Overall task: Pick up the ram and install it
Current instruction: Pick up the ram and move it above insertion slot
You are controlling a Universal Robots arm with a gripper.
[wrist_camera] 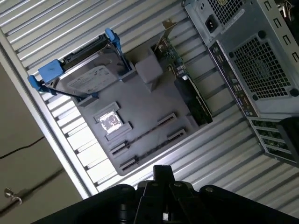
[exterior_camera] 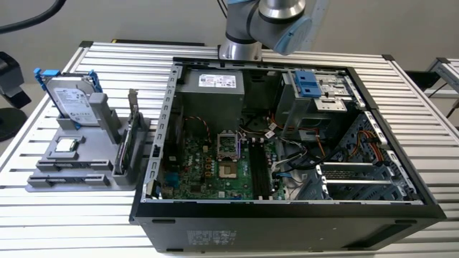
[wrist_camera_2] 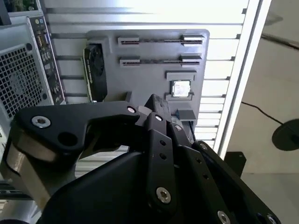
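My gripper hangs high over the grey parts tray, its black fingers drawn together with nothing between them; its tips also show in the first wrist view. The two pairs of narrow holders at the tray's front edge each hold a thin ram stick. Long dark memory slots run along the motherboard inside the open computer case, and I cannot tell whether a stick sits in them. The arm rises behind the case.
On the tray stand a hard drive in a blue caddy, a small silver CPU chip and an upright card with a metal bracket. The slatted table surrounds tray and case.
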